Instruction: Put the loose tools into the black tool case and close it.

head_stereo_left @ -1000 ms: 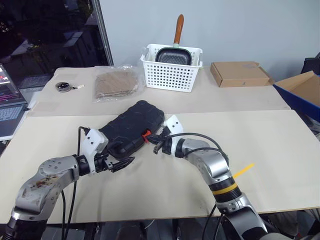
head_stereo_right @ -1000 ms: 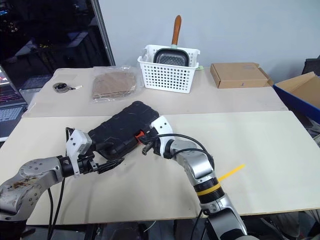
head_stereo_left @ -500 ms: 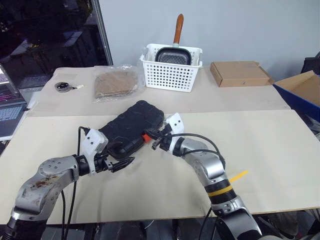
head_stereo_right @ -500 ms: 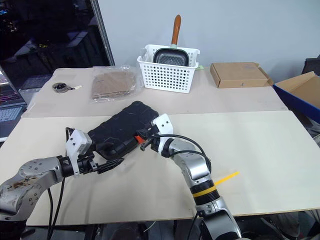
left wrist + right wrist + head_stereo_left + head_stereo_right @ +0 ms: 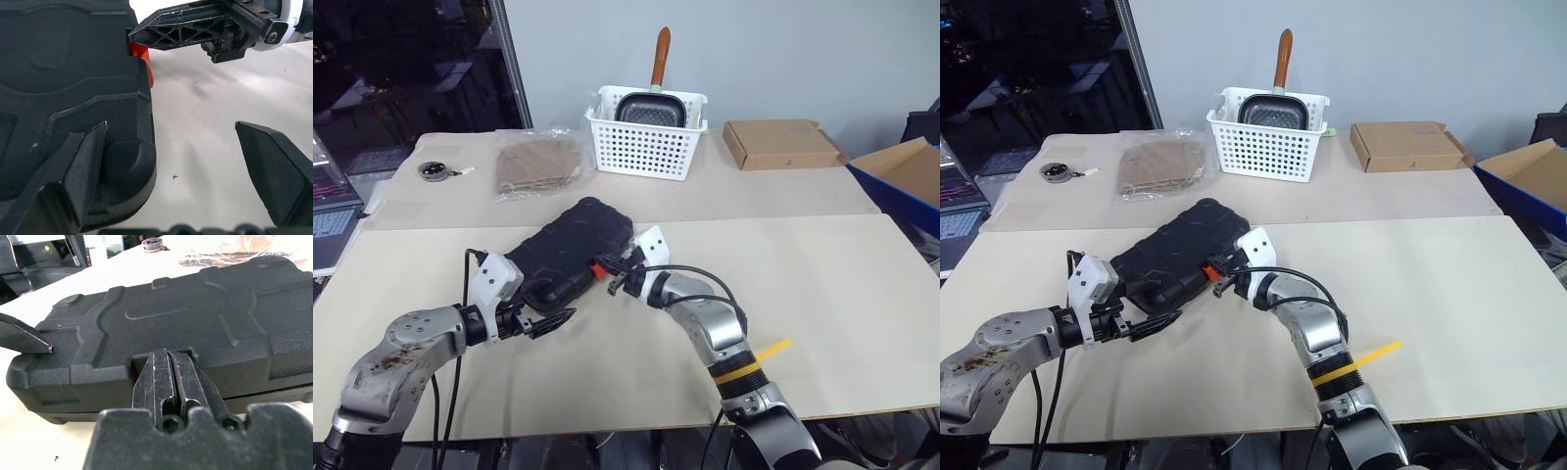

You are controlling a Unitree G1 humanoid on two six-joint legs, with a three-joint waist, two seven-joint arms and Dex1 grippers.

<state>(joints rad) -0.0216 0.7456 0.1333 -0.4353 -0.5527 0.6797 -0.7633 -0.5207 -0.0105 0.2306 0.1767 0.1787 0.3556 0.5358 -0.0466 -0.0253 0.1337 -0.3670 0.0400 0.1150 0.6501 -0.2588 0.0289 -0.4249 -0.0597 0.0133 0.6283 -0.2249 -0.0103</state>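
Head views: the black tool case point(image 5: 566, 253) lies lid-down, closed, at the desk point(image 5: 822, 284) centre. The step in hand appears to be latching; the next move calls for a firm push on the orange latch point(image 5: 598, 268).

Left wrist view: the left claw point(image 5: 176, 147) is released, jaws wide, one finger on the case corner at 7 o'clock.

Right wrist view: the right claw point(image 5: 172, 377) is clenched, empty, tips pressed at the latch recess.

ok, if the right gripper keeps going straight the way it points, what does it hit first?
The black tool case. The right gripper, fingers shut, points at the case's front edge at the orange latch. The tips look at or touching it; exact contact is unclear.
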